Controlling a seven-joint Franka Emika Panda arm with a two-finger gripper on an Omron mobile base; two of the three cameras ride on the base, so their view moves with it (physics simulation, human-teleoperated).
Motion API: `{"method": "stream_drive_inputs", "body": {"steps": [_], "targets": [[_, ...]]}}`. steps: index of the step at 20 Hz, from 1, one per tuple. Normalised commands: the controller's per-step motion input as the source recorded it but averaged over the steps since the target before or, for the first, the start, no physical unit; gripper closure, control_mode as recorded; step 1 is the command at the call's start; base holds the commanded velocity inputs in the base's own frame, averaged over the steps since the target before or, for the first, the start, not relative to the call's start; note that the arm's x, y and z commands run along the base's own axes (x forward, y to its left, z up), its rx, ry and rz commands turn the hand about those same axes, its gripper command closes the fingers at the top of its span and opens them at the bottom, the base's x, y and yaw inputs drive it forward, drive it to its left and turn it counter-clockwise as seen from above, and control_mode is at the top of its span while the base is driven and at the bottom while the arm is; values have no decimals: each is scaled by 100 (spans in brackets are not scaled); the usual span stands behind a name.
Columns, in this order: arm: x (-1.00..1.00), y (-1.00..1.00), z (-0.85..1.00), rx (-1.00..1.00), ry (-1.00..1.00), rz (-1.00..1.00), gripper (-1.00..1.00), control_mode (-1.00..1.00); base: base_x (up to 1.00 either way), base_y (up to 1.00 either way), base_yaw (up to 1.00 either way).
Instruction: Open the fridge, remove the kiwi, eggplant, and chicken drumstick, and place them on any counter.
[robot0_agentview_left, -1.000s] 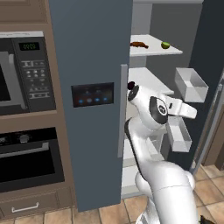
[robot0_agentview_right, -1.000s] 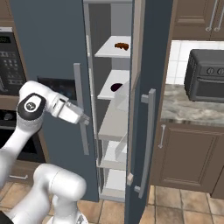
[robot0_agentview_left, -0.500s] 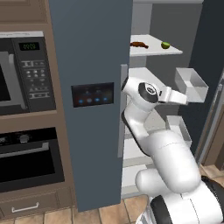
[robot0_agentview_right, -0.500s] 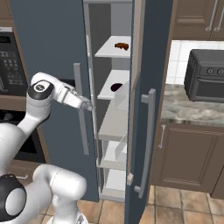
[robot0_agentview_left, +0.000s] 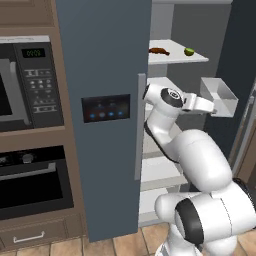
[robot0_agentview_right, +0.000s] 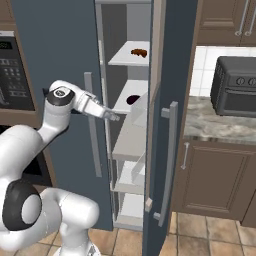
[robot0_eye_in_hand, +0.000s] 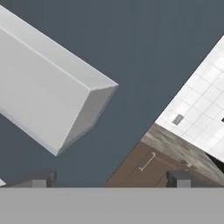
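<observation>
Now we see the fridge with its right door swung open. Our pincer reaches into the gap at the middle shelf, spread wide and holding nothing. On the top shelf lie the chicken drumstick and, right of it, the kiwi. The eggplant rests one shelf lower. Farthest right is the tabletop.

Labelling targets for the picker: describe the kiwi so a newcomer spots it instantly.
Find the tall slate-blue fridge with its right door swung open. On the top white shelf lie two foods: the small round yellowish-green kiwi sits at the right, apart from the elongated reddish-brown chicken drumstick; it is the round, green one.
</observation>
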Motion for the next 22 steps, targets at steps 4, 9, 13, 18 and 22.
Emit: {"method": "stream_drive_inputs", "body": {"steps": [4, 9, 13, 18, 22], "targets": [[0, -51, 0, 0, 0, 0, -100, -100, 0, 0, 0], [0, -58, 0, 0, 0, 0, -100, -100, 0, 0, 0], [0, -65, 0, 0, 0, 0, -100, -100, 0, 0, 0], [0, -67, 0, 0, 0, -1, -100, -100, 0, 0, 0], [0, -56, 0, 1, 0, -3, -100, -100, 0, 0, 0]]}}
